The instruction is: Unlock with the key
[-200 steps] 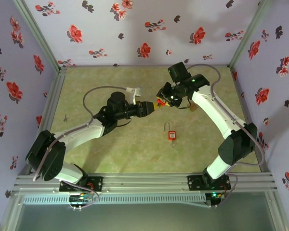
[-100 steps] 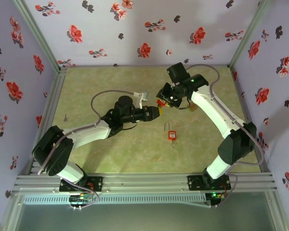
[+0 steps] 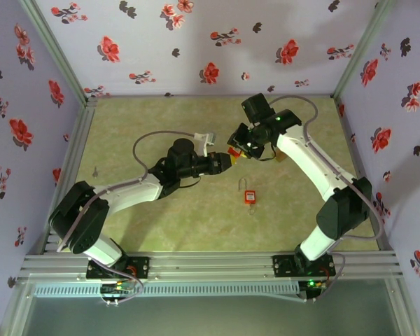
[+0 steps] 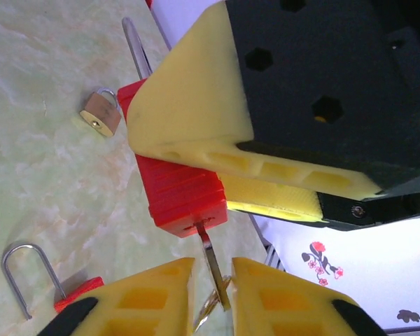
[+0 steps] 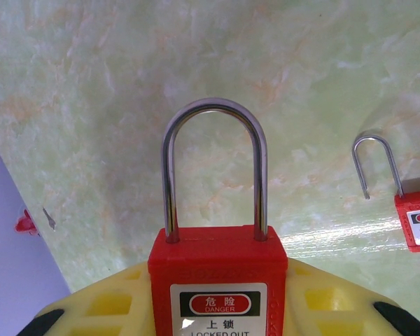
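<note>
The red padlock (image 4: 182,189) is being clamped in the right gripper (image 5: 217,308), its shackle (image 5: 213,106) not yet released. The key (image 4: 211,259) is being flanked, blade in the keyhole (image 4: 201,225), by the narrowly gapped fingers (image 4: 154,294) of the left gripper (image 4: 212,294). A firm pinch cannot be confirmed, and turning remains.

I see a smooth red plastic padlock (image 5: 218,266) with a polished metal shackle (image 5: 214,112), a bright metal key (image 4: 211,262), and a faintly glossy marbled surface (image 5: 91,105).
</note>
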`<action>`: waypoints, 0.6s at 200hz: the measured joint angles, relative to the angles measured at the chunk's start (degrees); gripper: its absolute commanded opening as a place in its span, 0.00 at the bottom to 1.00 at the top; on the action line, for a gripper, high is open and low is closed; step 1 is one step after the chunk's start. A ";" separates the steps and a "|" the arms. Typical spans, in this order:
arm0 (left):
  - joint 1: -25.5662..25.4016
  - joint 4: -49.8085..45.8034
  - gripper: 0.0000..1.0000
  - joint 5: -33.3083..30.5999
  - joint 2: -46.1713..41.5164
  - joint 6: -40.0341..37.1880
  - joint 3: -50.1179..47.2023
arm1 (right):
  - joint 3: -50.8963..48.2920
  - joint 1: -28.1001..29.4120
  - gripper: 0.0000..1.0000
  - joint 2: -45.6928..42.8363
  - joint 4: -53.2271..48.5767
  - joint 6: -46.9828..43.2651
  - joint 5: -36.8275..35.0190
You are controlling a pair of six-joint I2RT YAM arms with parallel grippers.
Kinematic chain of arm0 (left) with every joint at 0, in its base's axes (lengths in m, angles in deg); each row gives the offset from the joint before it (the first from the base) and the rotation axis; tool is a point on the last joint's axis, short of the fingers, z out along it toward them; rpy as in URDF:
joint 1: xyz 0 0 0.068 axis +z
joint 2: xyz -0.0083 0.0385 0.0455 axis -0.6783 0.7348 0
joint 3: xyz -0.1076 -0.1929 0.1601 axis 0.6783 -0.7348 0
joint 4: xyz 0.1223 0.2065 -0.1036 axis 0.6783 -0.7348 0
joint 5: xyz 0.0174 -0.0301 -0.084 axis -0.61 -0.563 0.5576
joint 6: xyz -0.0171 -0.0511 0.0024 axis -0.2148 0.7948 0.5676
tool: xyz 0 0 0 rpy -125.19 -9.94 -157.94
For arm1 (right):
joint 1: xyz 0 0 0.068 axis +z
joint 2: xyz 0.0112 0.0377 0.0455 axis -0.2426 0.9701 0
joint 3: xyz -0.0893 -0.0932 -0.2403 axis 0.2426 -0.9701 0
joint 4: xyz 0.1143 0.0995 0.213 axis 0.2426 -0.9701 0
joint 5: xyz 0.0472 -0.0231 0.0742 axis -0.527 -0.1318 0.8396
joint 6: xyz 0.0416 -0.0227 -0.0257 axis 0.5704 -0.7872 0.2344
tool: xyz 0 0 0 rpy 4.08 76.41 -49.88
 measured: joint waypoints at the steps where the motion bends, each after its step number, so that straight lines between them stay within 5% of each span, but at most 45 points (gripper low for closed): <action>1: 0.00 0.04 0.14 0.02 0.00 0.02 0.00 | 0.00 -0.02 0.00 0.00 0.00 0.00 0.00; 48: 0.00 0.24 0.00 0.00 0.00 0.50 -0.02 | 0.00 0.11 0.00 0.00 0.00 0.00 -1.07; 120: 0.24 -6.34 0.00 -0.28 1.84 -1.25 4.33 | -2.45 0.85 0.00 -0.48 3.30 1.11 -4.24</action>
